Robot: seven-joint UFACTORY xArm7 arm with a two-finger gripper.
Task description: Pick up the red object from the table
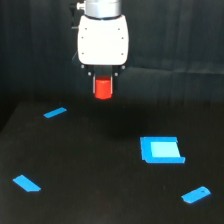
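Observation:
The red object (103, 88) is a small bright red-orange stubby block. It sits between the dark fingers (95, 86) of my gripper (103, 89), under the white gripper body at the top centre of the exterior view. The gripper is shut on it and holds it clear above the black table (90, 165). A faint dark shadow lies on the table below it.
Flat blue pieces lie on the table: a thin one (55, 113) at the left, one (26, 183) at the lower left, a larger square one (161, 150) at the right, and one (196, 194) at the lower right. A dark draped backdrop stands behind.

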